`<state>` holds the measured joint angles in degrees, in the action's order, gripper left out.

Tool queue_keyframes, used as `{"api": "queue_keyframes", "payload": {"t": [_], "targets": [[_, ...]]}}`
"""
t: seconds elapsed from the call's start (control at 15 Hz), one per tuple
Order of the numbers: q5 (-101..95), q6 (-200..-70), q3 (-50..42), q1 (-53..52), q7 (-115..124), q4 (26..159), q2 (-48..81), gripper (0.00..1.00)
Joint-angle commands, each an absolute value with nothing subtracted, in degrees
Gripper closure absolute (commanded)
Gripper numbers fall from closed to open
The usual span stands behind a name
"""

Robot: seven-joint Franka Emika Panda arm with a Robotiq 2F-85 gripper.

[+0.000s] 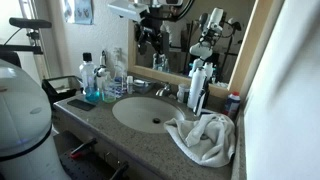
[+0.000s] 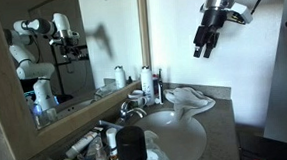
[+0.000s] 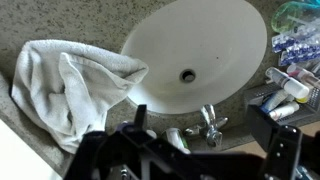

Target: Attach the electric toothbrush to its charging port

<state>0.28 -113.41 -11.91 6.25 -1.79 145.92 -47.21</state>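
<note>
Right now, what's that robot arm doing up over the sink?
The black robot gripper hangs high in the air above the round white sink, open and holding nothing. The tall white electric toothbrush stands at the back of the speckled grey counter near the mirror, and nothing is touching it. A crumpled white towel lies beside the sink. So the toothbrush job hasn't really begun.

All views are low in resolution and soft. In an exterior view the upper left corner is overexposed, and the white rounded object (image 1: 20, 110) in the foreground is out of focus. In the wrist view the sink basin (image 3: 200, 50) is evenly lit, while the gripper (image 3: 195, 150) is a dark, blurred silhouette.
</note>
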Motion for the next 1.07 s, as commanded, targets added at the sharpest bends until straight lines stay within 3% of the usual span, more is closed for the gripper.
{"api": "queue_keyframes", "payload": {"t": [0.0, 0.47, 1.0], "targets": [[0.95, -113.32, -11.25, 7.16, -2.38, 145.82, -47.03, 0.0], [0.5, -115.95, -10.74, 7.97, -0.56, 145.49, -44.61, 0.0], [-4.47, -139.01, -5.61, 13.45, 10.29, 145.4, -30.16, 0.0]]}}
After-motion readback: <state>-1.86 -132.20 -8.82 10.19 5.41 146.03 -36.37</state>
